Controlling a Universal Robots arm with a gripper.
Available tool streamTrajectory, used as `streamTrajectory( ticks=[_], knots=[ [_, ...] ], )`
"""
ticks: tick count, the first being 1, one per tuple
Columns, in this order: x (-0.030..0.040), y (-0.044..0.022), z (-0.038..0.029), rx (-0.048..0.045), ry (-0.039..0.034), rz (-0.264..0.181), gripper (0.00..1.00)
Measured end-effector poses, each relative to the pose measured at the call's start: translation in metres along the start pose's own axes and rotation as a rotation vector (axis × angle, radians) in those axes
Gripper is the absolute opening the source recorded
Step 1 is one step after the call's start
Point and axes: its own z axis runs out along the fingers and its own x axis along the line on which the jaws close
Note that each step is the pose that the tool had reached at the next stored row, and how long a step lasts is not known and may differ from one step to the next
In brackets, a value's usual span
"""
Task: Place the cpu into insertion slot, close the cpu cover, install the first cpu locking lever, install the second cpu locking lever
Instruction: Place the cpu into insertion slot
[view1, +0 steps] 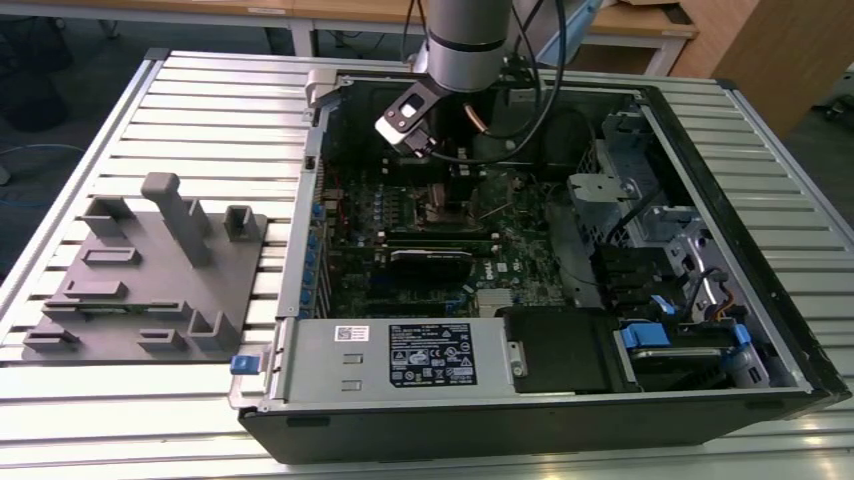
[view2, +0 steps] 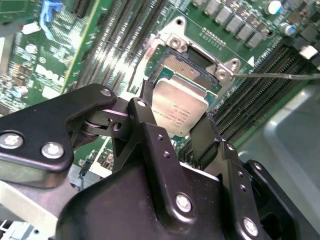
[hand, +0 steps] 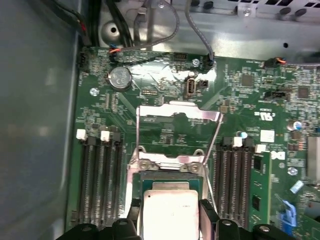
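Black gripper (view2: 177, 114) parts lie closest to the lens in the second wrist view, and its 2 fingers (view2: 145, 107) are closed on the cpu (view2: 181, 102), one on each of 2 opposite edges. The silver-tan top of the cpu faces up. The chip hangs over the insertion slot (view2: 192, 64), and a strip of the slot's inner field shows beyond the chip's far edge. Whether the cpu already touches the slot, I cannot tell.

In the first wrist view the cpu (hand: 170, 212) sits between the same dark fingers (hand: 207, 215), with the slot (hand: 170, 179) just past it. The cpu cover (hand: 180, 114) is folded back, away from the slot, so the slot is uncovered. A thin metal lever (view2: 280, 75) stands free beside the socket in the second wrist view. Long black memory slots (hand: 100, 175) run on both sides of the socket on the green motherboard (hand: 250, 100).

In the exterior view the arm (view1: 467, 40) reaches down into the open computer case (view1: 534, 425), which lies on a slatted metal table (view1: 200, 110). A grey fixture (view1: 147, 280) rests on the table at the exterior view's left, well apart from the arm.
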Motion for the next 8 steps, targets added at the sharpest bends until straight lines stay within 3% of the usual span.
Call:
streamTrajectory(
  ticks=[3, 8],
  knots=[
    [0.0, -0.0006, 0.0009, -0.0047, -0.0043, -0.002, 0.54],
    [-0.0003, -0.0019, 0.0028, -0.0341, 0.008, 0.0, 0.54]
  ],
)
